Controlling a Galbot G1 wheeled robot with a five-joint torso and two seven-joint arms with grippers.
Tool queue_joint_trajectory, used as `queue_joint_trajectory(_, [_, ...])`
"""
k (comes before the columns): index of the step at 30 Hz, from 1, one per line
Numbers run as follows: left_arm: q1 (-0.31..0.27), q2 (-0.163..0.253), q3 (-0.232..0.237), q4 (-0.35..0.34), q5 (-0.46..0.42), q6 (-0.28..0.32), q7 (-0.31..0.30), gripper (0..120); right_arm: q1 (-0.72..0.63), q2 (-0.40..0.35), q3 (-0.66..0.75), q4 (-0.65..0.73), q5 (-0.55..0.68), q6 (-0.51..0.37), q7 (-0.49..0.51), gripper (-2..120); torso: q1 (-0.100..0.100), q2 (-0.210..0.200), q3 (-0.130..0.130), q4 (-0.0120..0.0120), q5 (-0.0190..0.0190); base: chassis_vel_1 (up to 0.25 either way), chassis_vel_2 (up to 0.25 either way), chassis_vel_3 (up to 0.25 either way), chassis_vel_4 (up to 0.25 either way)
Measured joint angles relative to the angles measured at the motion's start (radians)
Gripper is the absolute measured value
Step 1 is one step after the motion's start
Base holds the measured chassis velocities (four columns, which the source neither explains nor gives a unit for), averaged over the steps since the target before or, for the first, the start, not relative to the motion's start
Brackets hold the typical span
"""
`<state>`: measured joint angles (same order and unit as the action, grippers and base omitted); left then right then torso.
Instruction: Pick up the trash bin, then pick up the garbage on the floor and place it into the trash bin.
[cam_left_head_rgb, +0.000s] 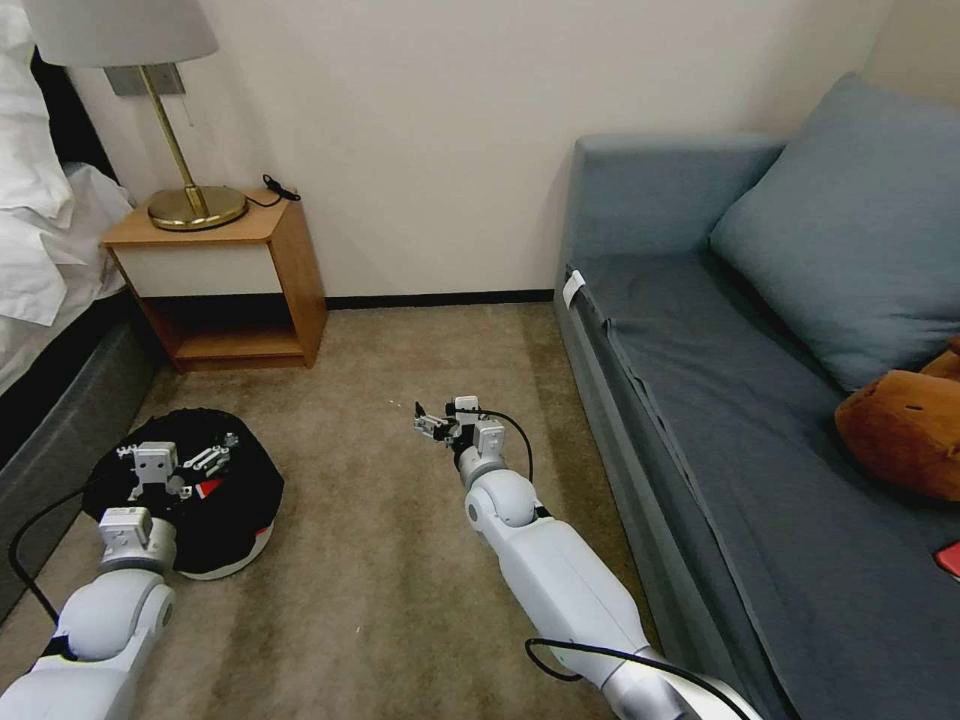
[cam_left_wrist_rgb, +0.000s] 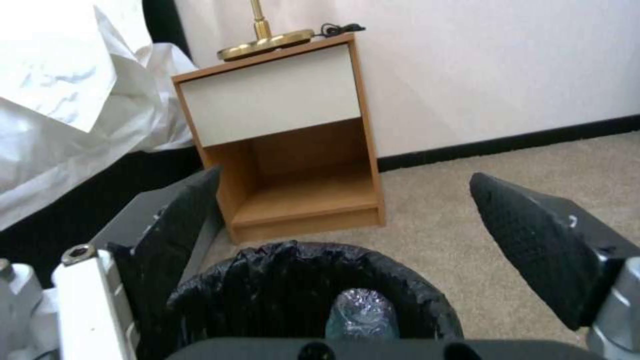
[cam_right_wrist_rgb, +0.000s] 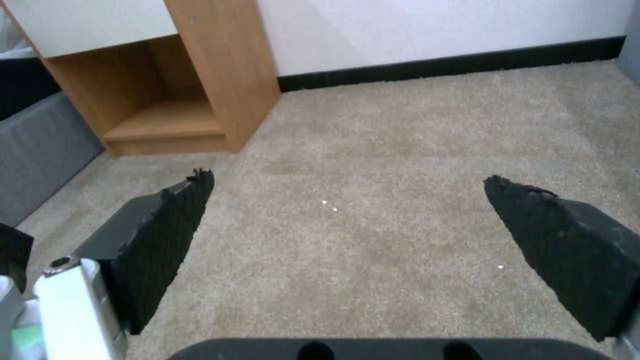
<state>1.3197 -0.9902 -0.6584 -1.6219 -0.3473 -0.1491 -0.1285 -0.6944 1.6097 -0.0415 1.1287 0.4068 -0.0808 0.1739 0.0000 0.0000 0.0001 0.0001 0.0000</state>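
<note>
The trash bin (cam_left_head_rgb: 245, 555), small, round and white with a crinkled black bag, stands on the carpet at the lower left by the bed. Directly over its mouth hangs my left gripper (cam_left_head_rgb: 178, 452), open, its fingers spread narrower than the rim. Looking down from the left wrist, the trash bin (cam_left_wrist_rgb: 267, 280) holds one piece of garbage, a small clear bottle (cam_left_wrist_rgb: 363, 312), between the open left gripper (cam_left_wrist_rgb: 343, 177) fingers. A red and white scrap (cam_left_head_rgb: 208, 488) shows in the bag beside that gripper. My right gripper (cam_left_head_rgb: 432, 420) hovers open over bare carpet mid-room, and the right gripper (cam_right_wrist_rgb: 348, 179) holds nothing.
A wooden nightstand (cam_left_head_rgb: 235, 285) with a brass lamp (cam_left_head_rgb: 195, 205) stands against the wall behind the bin. The bed (cam_left_head_rgb: 40, 330) borders the left. A blue-grey sofa (cam_left_head_rgb: 720, 400) with a cushion and a brown soft toy (cam_left_head_rgb: 900, 425) fills the right. Carpet (cam_left_head_rgb: 380, 560) lies between.
</note>
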Motion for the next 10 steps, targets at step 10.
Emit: queue_joint_trajectory(10, [0.001, 0.000, -0.001, 0.000, -0.002, 0.000, -0.001, 100, 0.000, -0.001, -0.001, 0.001, 0.001, 0.000, -0.001, 100, 0.000, 0.000, 0.000, -0.0001, 0.0000, 0.000, 0.000, 0.000, 0.000])
